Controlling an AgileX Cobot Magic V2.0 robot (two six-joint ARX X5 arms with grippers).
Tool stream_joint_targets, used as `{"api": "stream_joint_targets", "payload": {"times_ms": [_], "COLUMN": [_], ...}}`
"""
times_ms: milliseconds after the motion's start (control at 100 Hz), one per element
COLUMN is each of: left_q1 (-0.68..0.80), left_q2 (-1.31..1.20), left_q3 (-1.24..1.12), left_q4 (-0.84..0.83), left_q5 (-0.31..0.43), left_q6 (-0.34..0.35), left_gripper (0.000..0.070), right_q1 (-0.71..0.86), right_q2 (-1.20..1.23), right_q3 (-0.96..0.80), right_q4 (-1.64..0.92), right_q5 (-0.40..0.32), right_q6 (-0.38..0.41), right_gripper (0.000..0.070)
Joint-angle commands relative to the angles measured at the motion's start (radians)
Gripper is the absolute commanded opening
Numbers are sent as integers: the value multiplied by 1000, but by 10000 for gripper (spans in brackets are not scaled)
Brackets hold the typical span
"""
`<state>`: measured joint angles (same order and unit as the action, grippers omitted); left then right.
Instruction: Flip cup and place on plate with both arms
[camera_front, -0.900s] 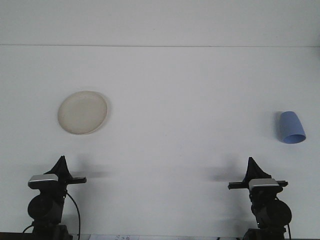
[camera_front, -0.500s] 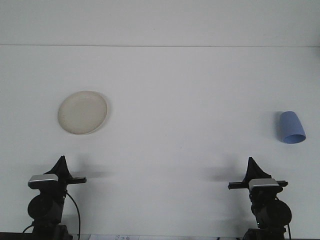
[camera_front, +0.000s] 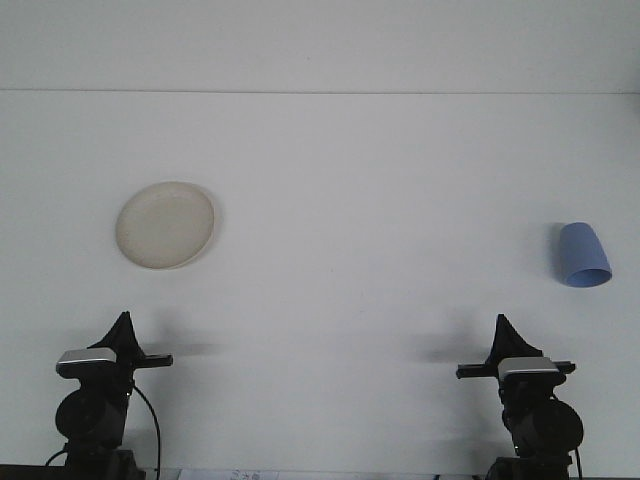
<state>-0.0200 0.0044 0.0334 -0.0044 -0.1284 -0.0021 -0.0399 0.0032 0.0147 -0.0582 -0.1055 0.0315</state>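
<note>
A round cream plate (camera_front: 165, 225) lies flat on the white table at the left. Far to the right a blue cup (camera_front: 583, 255) lies on its side, rim towards the near right. My left gripper (camera_front: 123, 320) rests low at the front left, well short of the plate. My right gripper (camera_front: 500, 322) rests at the front right, nearer than the cup and left of it. Each gripper's fingers meet in one dark point with nothing held, so both look shut.
The white table (camera_front: 350, 200) runs back to a far edge line near the top. Cables hang beside the left arm's base (camera_front: 90, 440) at the bottom edge.
</note>
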Motion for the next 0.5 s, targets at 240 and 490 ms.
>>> {"api": "stream_joint_targets", "payload": {"times_ms": [240, 490], "left_q1": [1, 1], "left_q2": [-1, -1], "left_q3": [-19, -19], "left_q4": [11, 11], "left_q5": [-1, -1], "left_q6": [-7, -7], "left_gripper": [15, 15], "right_q1": [1, 0], "right_q2": [-2, 52], "right_q3": [-2, 199], "right_q4": [24, -41], "right_q5": [1, 118], "right_q6": [295, 393], "right_gripper": [4, 28]}}
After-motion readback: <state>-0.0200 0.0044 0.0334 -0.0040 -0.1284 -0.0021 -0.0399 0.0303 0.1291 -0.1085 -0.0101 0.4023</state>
